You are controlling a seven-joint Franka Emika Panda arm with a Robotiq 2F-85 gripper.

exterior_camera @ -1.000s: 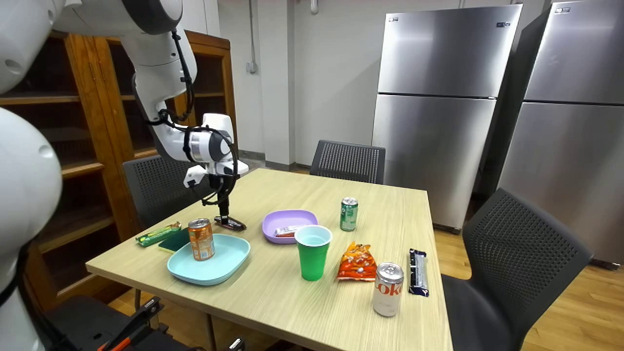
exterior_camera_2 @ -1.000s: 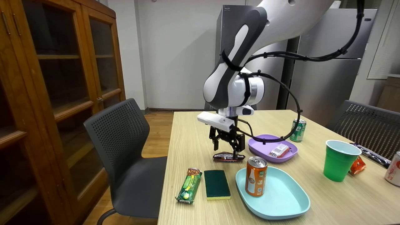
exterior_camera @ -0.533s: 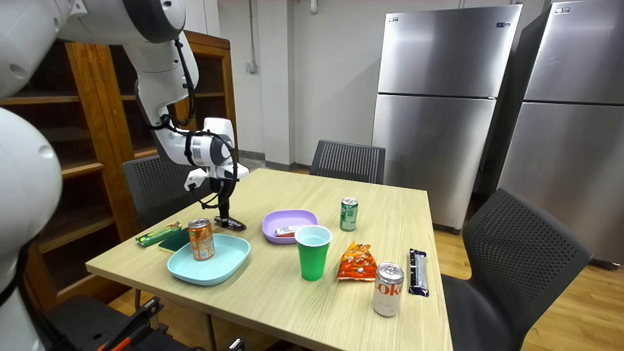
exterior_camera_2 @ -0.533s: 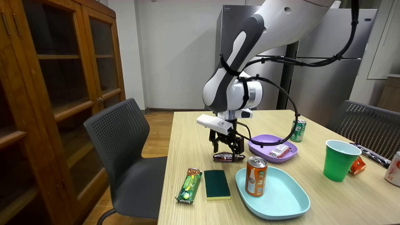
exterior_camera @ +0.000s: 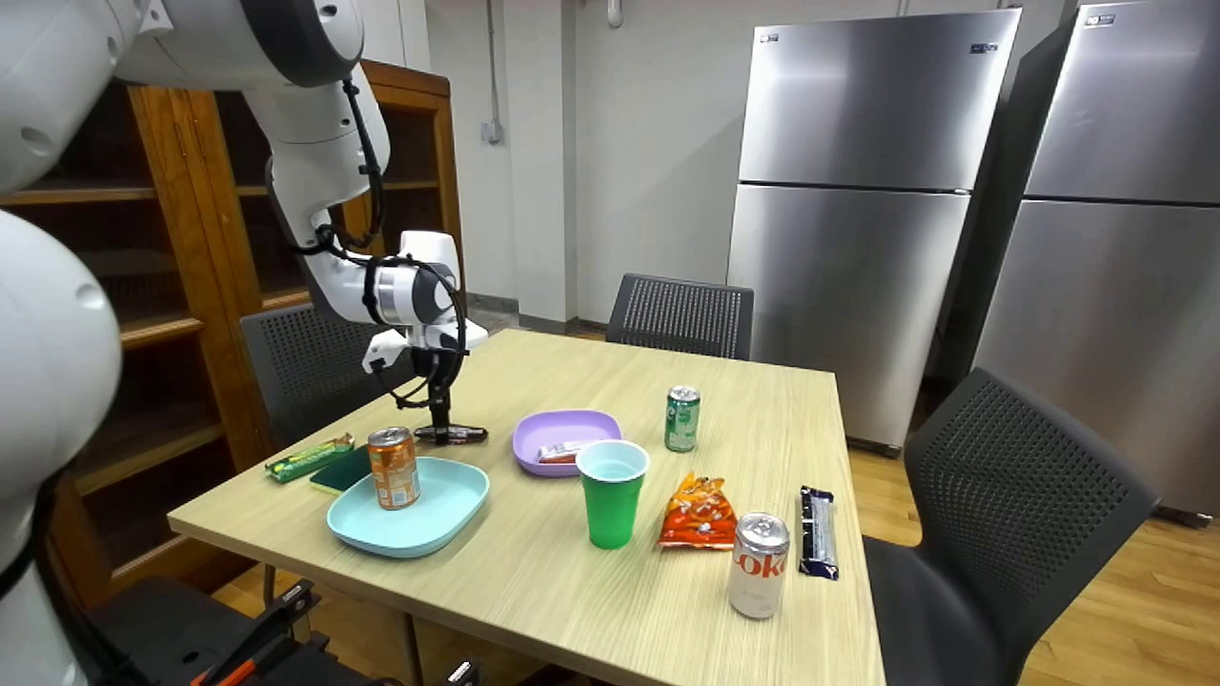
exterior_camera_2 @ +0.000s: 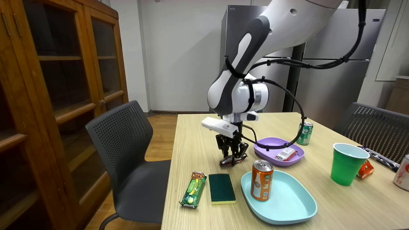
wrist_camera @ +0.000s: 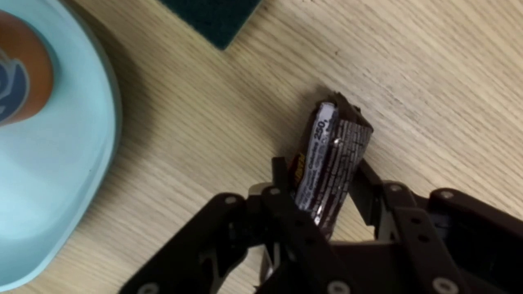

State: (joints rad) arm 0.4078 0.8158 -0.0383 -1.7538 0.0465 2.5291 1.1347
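My gripper [wrist_camera: 324, 179] is closing on a brown-wrapped candy bar [wrist_camera: 337, 147], one finger by each long side, right of centre in the wrist view, down at the wood-grained table [wrist_camera: 196, 155]. Only that view lets me read "250" on its wrapper; both exterior views give me a dark sliver at my fingertips. In the wrist view its long axis runs steeply, the free end pointing up and slightly right; in an exterior view the candy bar [exterior_camera: 467, 434] lies nearly level, and in an exterior view the candy bar [exterior_camera_2: 242, 157] slants, right end higher. The wrist view catches part of the light-blue tray [wrist_camera: 69, 163] and orange soda can [wrist_camera: 28, 77] at left and sponge [wrist_camera: 214, 16] at top; the exterior views add the purple tray [exterior_camera: 553, 429], green soda can [exterior_camera: 681, 421] and green cup [exterior_camera: 613, 505].
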